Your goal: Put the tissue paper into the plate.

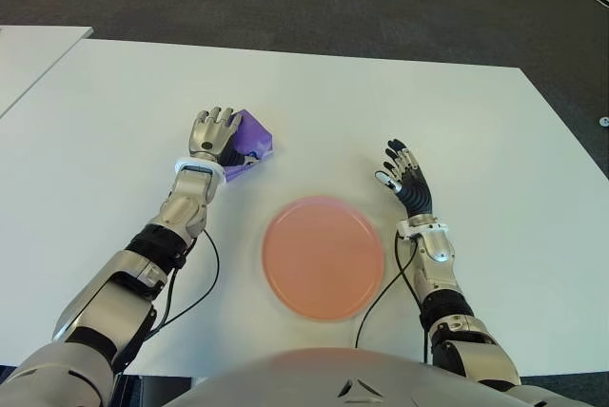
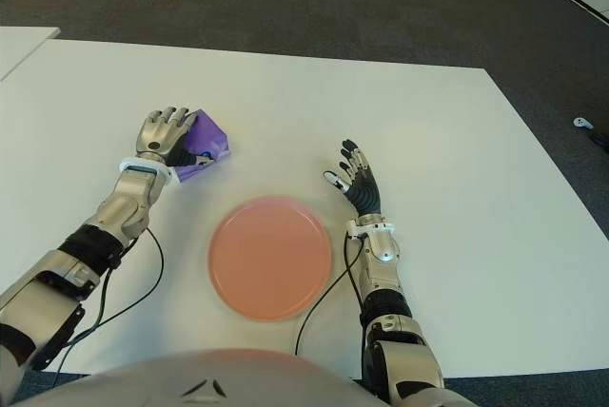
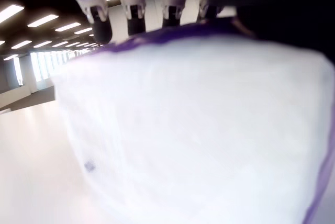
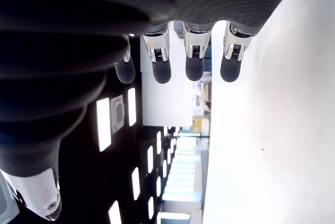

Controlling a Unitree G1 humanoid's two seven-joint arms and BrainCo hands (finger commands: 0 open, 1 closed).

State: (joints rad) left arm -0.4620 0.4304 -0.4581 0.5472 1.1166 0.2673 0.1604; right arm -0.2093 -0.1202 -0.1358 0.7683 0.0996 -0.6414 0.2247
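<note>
Nearest the robot lies the plate (image 1: 324, 256), bare. Right of it, the right hand (image 1: 403, 177) shows with fingers spread, holding nothing. Beyond the plate, up-left, the left hand (image 1: 215, 135) is open beside the tissue pack (image 1: 251, 139) on the table (image 1: 428, 112). The grasp step looks under way; next comes lifting and carrying it over the plate.

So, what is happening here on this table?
The robot's left hand is open beside a purple tissue pack on the white table, at the far left of the pink plate. The pack fills the left wrist view, with the fingers over its top edge. The plate holds nothing yet. The right hand shows to the right of the plate, fingers spread, holding nothing.
</note>
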